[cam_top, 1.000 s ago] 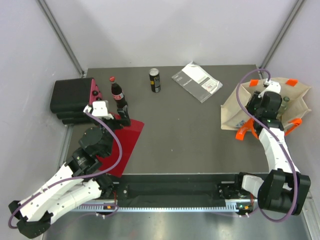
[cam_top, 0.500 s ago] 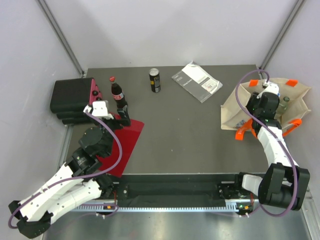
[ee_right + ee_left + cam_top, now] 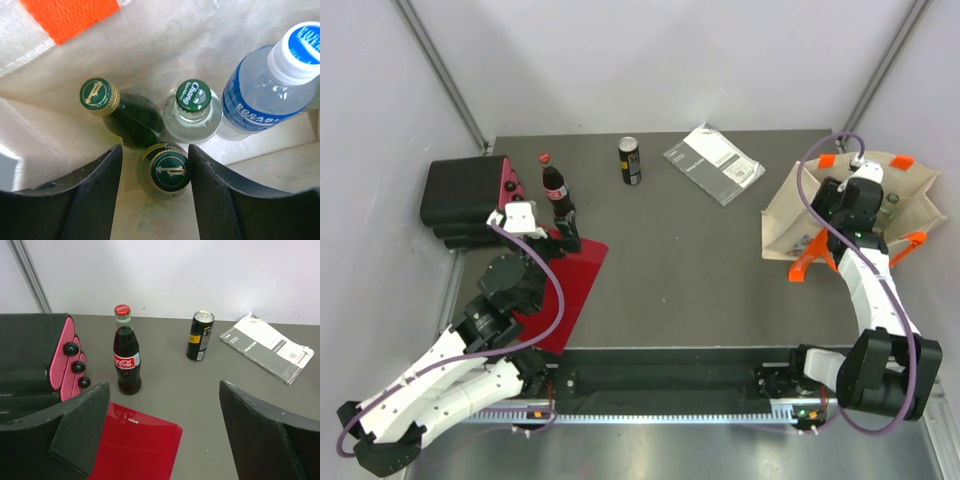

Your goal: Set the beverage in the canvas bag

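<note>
The canvas bag, beige with orange handles, stands open at the table's right edge. My right gripper reaches down into it. In the right wrist view its jaws stand apart on either side of a green-capped bottle, with a gap on the left side and the right finger close to the cap. The bottle stands upright on the bag's floor. Beside it are another green bottle, a clear bottle and a blue-labelled water bottle. My left gripper is wide open and holds nothing.
A cola bottle and a black can stand at the back of the table. A grey packet lies near them. A red folder sits under my left gripper, next to a black and pink case.
The right gripper's jaws have spread apart from the green-capped bottle inside the bag, and the wrist has shifted slightly toward the back. The left arm has not moved.
</note>
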`<state>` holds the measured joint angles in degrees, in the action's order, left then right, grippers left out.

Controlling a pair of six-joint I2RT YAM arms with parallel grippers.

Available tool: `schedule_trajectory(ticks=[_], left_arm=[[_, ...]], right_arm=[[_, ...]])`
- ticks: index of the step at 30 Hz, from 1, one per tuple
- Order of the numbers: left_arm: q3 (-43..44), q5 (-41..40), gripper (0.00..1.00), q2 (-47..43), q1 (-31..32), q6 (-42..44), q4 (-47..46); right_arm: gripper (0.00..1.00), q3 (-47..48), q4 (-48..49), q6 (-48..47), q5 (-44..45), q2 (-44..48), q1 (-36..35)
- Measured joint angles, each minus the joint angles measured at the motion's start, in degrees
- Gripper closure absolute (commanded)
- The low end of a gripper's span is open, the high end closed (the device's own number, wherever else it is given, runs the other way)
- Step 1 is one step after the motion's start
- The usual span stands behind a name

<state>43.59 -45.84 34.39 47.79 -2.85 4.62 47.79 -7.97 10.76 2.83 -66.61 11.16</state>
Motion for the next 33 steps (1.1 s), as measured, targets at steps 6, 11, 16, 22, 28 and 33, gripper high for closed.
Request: schedule_trajectory(ticks=[6, 11, 16, 22, 28, 33], left_arm=[[0.0, 0.0, 0.06, 0.0, 0.0, 0.0, 0.0], [0.0, 0.0, 0.06, 0.0, 0.0, 0.0, 0.0], [0.0, 0.0, 0.06, 0.0, 0.0, 0.0, 0.0], [0.0, 0.2, 0.06, -0.2, 0.0, 0.0, 0.1], [0.0, 0.2, 0.06, -0.2, 0.0, 0.0, 0.1], [0.0, 0.2, 0.06, -0.8, 0.0, 0.0, 0.1]], right_arm=[[0.41, 4.9, -5.0, 0.1, 0.3, 1.5, 0.0], [0.40, 10.6, -8.5, 0.8, 0.3, 4.6, 0.0], [0.39, 15.0, -10.7, 1.9, 0.0, 6.8, -0.7], [0.37, 19.3, -12.3, 2.6, 2.3, 6.9, -9.2], [0.36, 25.7, -9.3, 2.1, 6.4, 1.3, -28.4], [0.30, 31.7, -1.8, -0.7, 8.0, -12.4, -39.3]])
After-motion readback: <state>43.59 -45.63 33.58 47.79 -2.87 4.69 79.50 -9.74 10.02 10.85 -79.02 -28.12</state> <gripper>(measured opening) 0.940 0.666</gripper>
